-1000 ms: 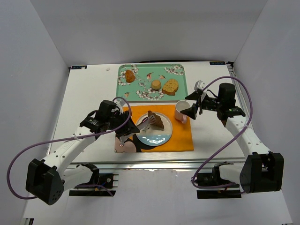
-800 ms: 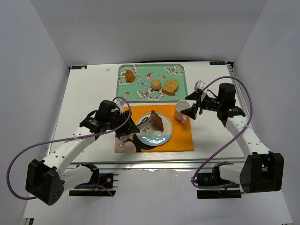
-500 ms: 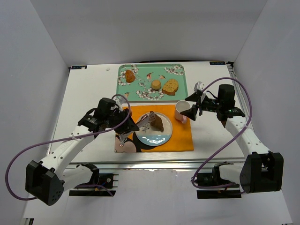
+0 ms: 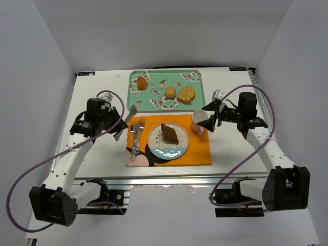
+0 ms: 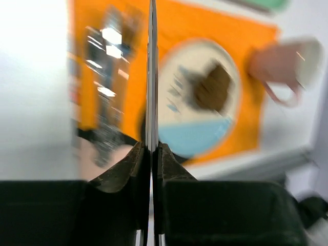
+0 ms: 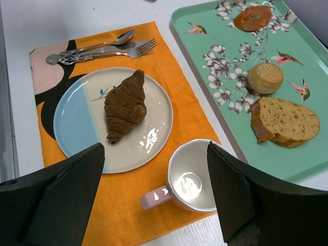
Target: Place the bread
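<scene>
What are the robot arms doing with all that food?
They are setting a place at the table. The dark brown bread already lies on the plate, which sits on the orange placemat. Only the left arm holds anything. The left gripper is closed on a thin utensil, off to the left of the placemat. The right gripper hangs open beside the pink mug. Three other baked pieces lie on the green tray.
</scene>
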Tool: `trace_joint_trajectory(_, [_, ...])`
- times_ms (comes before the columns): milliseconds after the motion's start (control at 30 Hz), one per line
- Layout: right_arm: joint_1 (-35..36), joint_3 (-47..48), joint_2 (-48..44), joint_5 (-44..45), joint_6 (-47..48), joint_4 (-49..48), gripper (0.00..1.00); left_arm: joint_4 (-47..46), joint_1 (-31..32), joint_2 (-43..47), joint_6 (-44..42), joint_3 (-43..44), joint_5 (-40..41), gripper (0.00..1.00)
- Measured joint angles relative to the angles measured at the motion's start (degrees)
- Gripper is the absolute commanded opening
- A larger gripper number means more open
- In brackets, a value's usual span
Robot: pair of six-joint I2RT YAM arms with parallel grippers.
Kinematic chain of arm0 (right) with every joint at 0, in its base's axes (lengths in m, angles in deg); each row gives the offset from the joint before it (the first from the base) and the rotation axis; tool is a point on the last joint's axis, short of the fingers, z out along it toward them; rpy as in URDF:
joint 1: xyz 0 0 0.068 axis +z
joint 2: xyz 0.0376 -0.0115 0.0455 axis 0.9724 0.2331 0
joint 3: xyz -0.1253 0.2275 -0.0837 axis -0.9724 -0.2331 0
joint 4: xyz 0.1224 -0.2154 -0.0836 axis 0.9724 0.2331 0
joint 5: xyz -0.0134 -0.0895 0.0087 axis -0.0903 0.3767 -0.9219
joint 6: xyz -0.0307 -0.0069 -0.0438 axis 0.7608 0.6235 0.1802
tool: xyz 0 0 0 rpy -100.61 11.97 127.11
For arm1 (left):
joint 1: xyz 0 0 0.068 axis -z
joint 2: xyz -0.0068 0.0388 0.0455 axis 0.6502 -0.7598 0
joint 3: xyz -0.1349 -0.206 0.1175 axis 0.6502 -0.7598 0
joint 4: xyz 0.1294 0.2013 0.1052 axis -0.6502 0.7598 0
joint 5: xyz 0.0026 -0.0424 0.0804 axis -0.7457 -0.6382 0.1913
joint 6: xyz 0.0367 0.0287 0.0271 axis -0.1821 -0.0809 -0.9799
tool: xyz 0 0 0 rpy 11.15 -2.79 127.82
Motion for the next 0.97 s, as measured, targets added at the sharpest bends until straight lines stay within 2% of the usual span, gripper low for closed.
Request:
trace_joint_trajectory(100, [0.0, 0.02, 0.0, -0.18, 0.77, 0.23, 0.85, -2.69, -3.86, -2.97, -6.41, -0.16, 4.91, 0.0])
trace_joint_trajectory(267, [0.0, 0.02, 0.0, -0.54, 1.33, 0.89, 0.85, -12.35, -5.21, -8.44, -18.8, -4.23, 13.79, 0.0])
trace_joint_trajectory(400, [0.0, 0.02, 0.0, -0.5, 1.84, 0.94, 0.85, -19.94, -8.13, -14.79, -26.01, -8.19, 18.89, 0.19])
trace_joint_trajectory(467, [0.0, 0.08, 0.04, -0.35, 2.39, 1.2, 0.85, -25.45, -9.74, -17.39, -28.4, -10.78, 19.79, 0.24])
trace_joint_trajectory(533, [0.02, 0.3, 0.21, 0.14, 2.94, 1.89, 0.89, -29.98, -11.02, -18.13, -29.6, -13.31, 20.22, 0.36])
trace_joint_trajectory(567, [0.02, 0.51, 0.36, 0.48, 3.14, 2.37, 0.89, -31.48, -11.55, -18.25, -29.89, -14.55, 20.39, 0.47])
trace_joint_trajectory(600, [0.02, 0.77, 0.57, 0.98, 3.22, 2.66, 0.89, -32.34, -11.93, -18.4, -30.34, -15.56, 20.46, 0.64])
trace_joint_trajectory(633, [0.06, 1.01, 0.75, 2.06, 2.56, 2.69, 0.89, -33.01, -12.12, -18.71, -30.15, -16.46, 20.61, 0.85])
trace_joint_trajectory(700, [0.11, 1.32, 1.1, 4.8, 0.56, 2.5, 0.89, -33.71, -13.06, -19.9, -29.98, -17.39, 20.49, 0.97])
trace_joint_trajectory(967, [0.87, 5.23, 4.6, 24.12, -11.03, 3.9, 0.89, -33.84, -16.09, -19.51, -28.51, -19.21, 20.53, 0.98])
